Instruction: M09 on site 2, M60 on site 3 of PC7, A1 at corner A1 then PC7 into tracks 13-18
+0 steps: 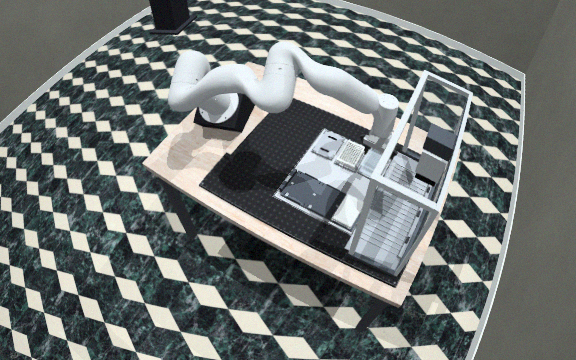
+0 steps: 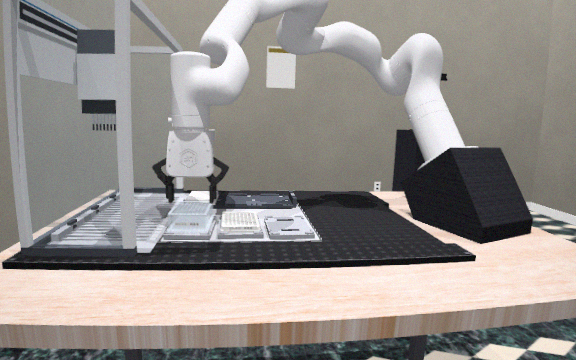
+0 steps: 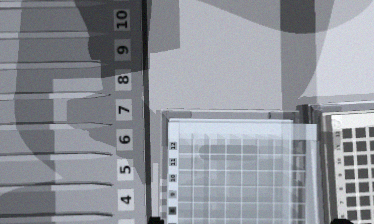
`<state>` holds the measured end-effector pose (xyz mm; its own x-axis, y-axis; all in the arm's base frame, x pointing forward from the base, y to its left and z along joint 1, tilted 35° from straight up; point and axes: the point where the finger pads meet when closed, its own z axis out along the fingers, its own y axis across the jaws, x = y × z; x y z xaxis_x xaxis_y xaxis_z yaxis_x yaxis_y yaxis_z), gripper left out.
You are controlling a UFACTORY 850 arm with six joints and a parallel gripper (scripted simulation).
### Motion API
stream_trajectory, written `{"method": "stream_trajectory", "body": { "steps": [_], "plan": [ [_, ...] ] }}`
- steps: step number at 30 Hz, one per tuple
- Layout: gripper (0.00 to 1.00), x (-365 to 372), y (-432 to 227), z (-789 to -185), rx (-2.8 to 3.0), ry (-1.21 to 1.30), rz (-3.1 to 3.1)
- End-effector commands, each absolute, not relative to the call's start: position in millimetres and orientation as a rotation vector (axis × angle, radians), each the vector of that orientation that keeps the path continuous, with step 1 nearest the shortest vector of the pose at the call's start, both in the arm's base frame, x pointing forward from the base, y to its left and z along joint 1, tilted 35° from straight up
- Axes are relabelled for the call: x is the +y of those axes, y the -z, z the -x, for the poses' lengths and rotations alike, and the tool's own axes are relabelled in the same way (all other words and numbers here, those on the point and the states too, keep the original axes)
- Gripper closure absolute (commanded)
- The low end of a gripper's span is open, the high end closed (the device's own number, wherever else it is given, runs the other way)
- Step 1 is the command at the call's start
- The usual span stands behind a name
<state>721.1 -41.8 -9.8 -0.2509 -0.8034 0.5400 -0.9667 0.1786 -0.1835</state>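
Exterior view, pale wood table (image 2: 288, 300), black mat (image 2: 368, 235), beige walls

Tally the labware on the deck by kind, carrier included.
Deep-well block: 1
96-well plate: 1
384-well plate: 1
Plate carrier: 1
Total: 4

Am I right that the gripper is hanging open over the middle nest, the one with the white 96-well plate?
Not quite. The gripper is open, but it hangs over the end nest next to the rails, the one with the clear deep-well block. The white 96-well plate sits one nest over. The wrist view shows it.
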Motion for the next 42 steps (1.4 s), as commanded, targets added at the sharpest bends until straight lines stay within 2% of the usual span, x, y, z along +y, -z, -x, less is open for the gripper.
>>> {"method": "stream_trajectory", "body": {
  "steps": [1,42],
  "plan": [
    [0.0,-42.3,10.5,-722.0,-2.141,-0.716,-1.683],
    [0.0,-56.3,30.7,-723.3,-2.141,-0.716,-1.683]
  ]
}}
